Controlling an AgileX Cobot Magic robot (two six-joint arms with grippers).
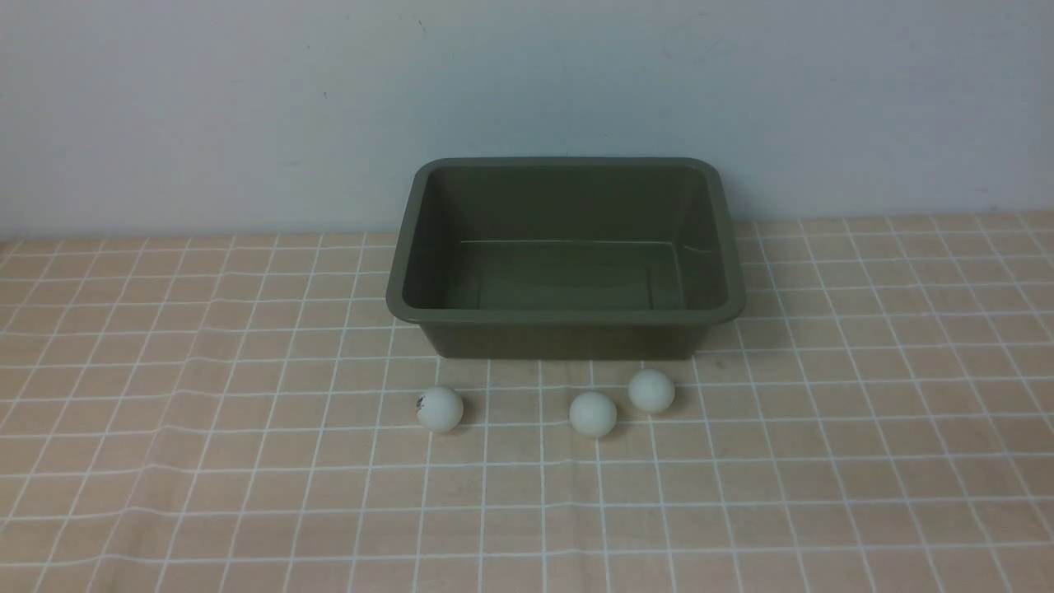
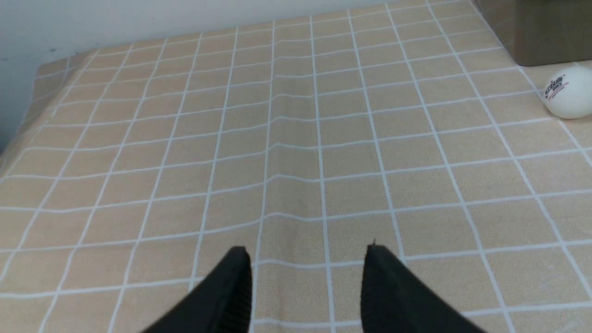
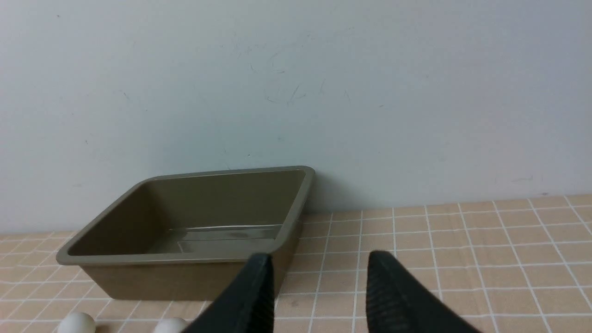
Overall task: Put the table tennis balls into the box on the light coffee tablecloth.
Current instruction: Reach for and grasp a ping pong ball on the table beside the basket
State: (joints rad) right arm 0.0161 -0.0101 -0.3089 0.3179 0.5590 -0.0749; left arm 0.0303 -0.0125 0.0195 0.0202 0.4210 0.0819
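White balls (image 1: 593,414) could roll away if your left fingers (image 2: 307,277) or right fingers (image 3: 320,277), both spread and empty, nudge them.

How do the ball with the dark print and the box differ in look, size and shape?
The printed ball is white with a dark mark; the box is plain dark olive green. The ball is a small sphere, while the box is a far larger, open-topped rectangular tub. Both rest on the light checked tablecloth.
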